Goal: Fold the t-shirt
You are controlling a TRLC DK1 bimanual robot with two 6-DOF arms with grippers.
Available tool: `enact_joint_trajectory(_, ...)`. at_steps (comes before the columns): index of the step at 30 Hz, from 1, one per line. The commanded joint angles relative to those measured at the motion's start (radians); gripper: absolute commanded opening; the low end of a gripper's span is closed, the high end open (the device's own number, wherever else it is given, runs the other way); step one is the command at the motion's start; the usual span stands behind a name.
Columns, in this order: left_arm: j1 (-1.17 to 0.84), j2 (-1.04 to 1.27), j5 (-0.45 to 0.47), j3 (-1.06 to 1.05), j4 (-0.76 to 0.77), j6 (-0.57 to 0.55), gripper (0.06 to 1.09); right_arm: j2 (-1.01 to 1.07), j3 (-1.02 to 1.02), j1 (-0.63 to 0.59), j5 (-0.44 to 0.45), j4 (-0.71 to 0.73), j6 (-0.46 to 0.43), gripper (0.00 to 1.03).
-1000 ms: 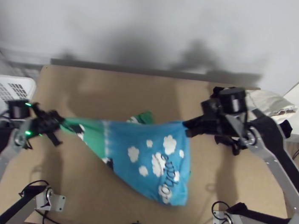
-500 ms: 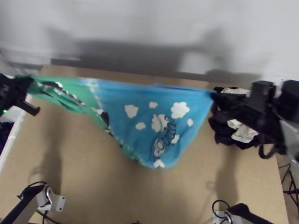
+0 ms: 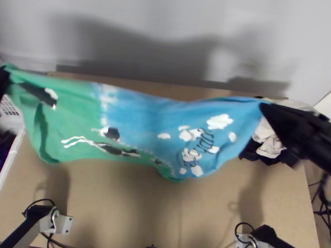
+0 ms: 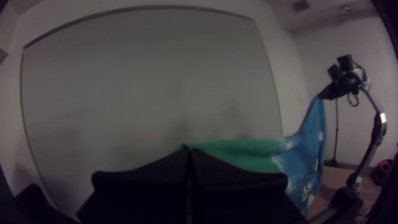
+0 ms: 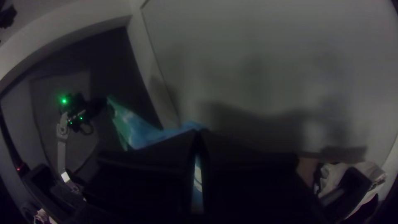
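From above, I see the blue-and-green fabric T-shirt with white cloud shapes [image 3: 142, 117] hanging in the air between the left end effector [image 3: 7, 73] and the right end effector [image 3: 264, 106], above the light wooden tabletop [image 3: 123, 214]. Its long axis runs from one end effector to the other; the green end is nearest the left, the blue end nearest the right. Between them the top edge sags a little, and the loose cloth drops away below both grips. A rumpled black-and-white cloth pile [image 3: 269, 147] sits just beyond the right end effector.

In the left wrist view, that end effector is pinched on a green edge, and the shirt stretches away toward its partner.

In the right wrist view, blue cloth is clamped at the fingertips, the rest running off to the left end effector. Lowering it flat, I'd guess, depends on both moving level, keeping that line straight.
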Motion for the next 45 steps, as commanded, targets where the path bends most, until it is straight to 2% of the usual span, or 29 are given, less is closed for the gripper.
enact_joint_trajectory(1, -0.051, -0.068, 0.196, 0.093, 0.037, -0.274, 0.1, -0.084, 0.05, 0.014, -0.096, 0.019, 0.084, 0.03)
enact_joint_trajectory(5, -0.028, -0.159, 0.343, 0.01, 0.161, -0.473, 0.1, -0.14, 0.047, -0.038, -0.216, 0.07, 0.194, 0.03)
enact_joint_trajectory(9, 0.07, -0.232, 0.441, -0.033, 0.231, -0.577, 0.1, -0.197, 0.042, -0.104, -0.285, 0.085, 0.254, 0.03)
enact_joint_trajectory(12, 0.172, -0.314, 0.547, -0.15, 0.38, -0.702, 0.1, -0.225, 0.041, -0.167, -0.351, 0.133, 0.334, 0.03)
enact_joint_trajectory(16, 0.325, -0.415, 0.648, -0.304, 0.646, -0.864, 0.1, -0.232, -0.025, -0.188, -0.365, 0.176, 0.341, 0.03)
enact_joint_trajectory(20, 0.434, -0.448, 0.674, -0.55, 0.857, -0.955, 0.1, -0.249, -0.286, -0.188, -0.362, 0.324, 0.343, 0.03)
enact_joint_trajectory(23, 0.492, -0.406, 0.677, -0.755, 0.971, -0.916, 0.1, -0.205, -0.495, -0.187, -0.35, 0.435, 0.297, 0.03)
enact_joint_trajectory(27, 0.465, -0.225, 0.679, -0.921, 0.985, -0.743, 0.1, -0.094, -0.711, -0.185, -0.322, 0.591, 0.231, 0.03)
enact_joint_trajectory(31, 0.405, -0.142, 0.674, -1.081, 0.98, -0.564, 0.1, 0.013, -0.814, -0.184, -0.28, 0.691, 0.162, 0.03)
enact_joint_trajectory(38, 0.069, 0.049, 0.453, -1.127, 0.873, -0.266, 0.1, 0.165, -0.791, -0.182, -0.265, 0.726, 0.107, 0.03)
enact_joint_trajectory(45, -0.08, 0.309, 0.278, -1.013, 0.914, -0.189, 0.1, 0.334, -0.673, -0.204, -0.222, 0.726, 0.016, 0.03)
